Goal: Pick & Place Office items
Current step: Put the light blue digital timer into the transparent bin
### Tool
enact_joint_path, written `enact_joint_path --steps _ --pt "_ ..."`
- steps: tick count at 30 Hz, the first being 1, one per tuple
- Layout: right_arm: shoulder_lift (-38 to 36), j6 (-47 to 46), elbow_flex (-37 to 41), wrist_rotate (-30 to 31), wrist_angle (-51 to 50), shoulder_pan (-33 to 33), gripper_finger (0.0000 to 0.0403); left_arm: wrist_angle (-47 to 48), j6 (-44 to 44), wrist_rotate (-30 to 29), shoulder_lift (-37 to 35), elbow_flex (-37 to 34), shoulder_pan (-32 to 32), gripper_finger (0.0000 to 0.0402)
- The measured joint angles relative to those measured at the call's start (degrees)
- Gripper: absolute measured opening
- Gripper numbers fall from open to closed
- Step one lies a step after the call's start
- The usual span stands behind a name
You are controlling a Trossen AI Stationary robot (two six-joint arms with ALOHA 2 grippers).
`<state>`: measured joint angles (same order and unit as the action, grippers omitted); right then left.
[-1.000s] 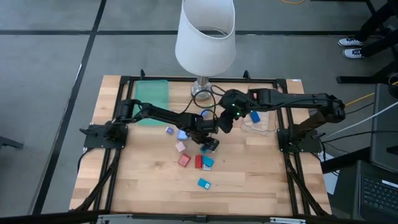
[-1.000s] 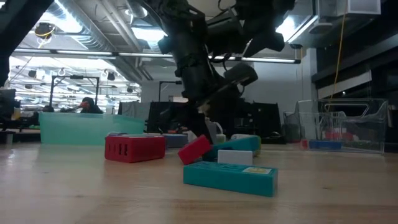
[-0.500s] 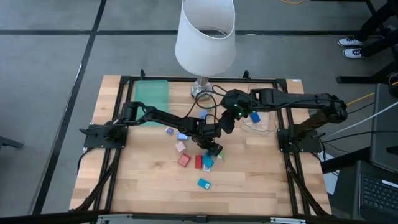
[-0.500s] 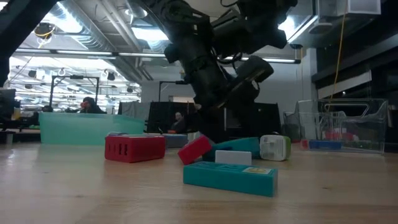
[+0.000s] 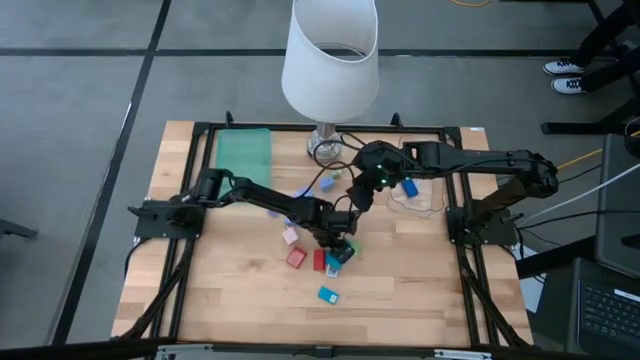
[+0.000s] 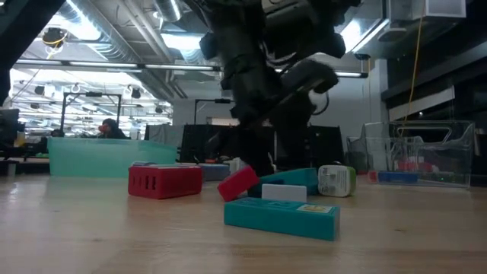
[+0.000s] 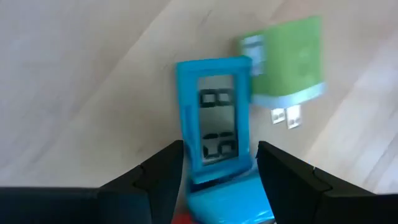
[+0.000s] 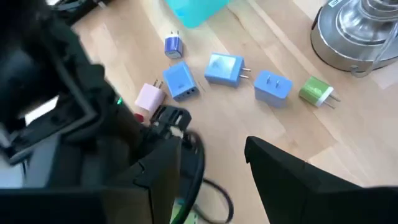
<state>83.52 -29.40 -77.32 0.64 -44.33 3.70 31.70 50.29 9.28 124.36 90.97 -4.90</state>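
Pale wood table (image 5: 220,290) with smooth boards, shiny metal lamp base (image 8: 357,34), smooth plastic blue clock piece (image 7: 217,127), matt green plastic plug (image 7: 289,62), dark matt fingers (image 7: 161,180)

The wooden table (image 5: 230,300) carries small office items (image 5: 328,294), a green tray (image 5: 245,152) and a lamp (image 5: 328,146).

Wooden surface (image 5: 230,300), black frame rails around its edges. Flat green tray (image 5: 245,155) at the far left corner; low view shows it as a pale green wall (image 6: 99,162). Lamp with white shade (image 5: 331,57) at far centre, chrome base (image 8: 357,34) on the wood. Clear plastic bin (image 6: 422,156) at the far right. Grey floor around, a person's white sneakers (image 5: 570,75) top right. Low view: lab room behind, a person seated (image 6: 109,129) far left.
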Motion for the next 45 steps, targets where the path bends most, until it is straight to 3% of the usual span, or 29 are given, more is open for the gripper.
enact_joint_path --steps 4,11,22,33,45 --pt "0.0 -0.2 0.0 0.0 0.0 0.0 0.0194 -1.1 0.7 -2.9 0.5 1.2 0.1 0.0201" --pt "0.0 -0.2 0.0 0.0 0.2 0.0 0.0194 1.6 1.6 -1.9 4.5 5.4 -0.7 0.0201" --pt "-0.1 0.5 0.0 -0.2 0.3 0.0 0.0194 17.7 -2.6 -1.7 12.2 22.0 -1.0 0.0201" --pt "-0.1 3.4 0.1 -1.7 1.9 1.9 0.0194 17.8 1.3 1.4 15.4 22.8 -0.2 0.0201" --pt "-0.1 5.9 0.1 -4.8 5.6 4.4 0.0194 17.6 1.4 0.0 15.8 22.8 -0.7 0.0201"
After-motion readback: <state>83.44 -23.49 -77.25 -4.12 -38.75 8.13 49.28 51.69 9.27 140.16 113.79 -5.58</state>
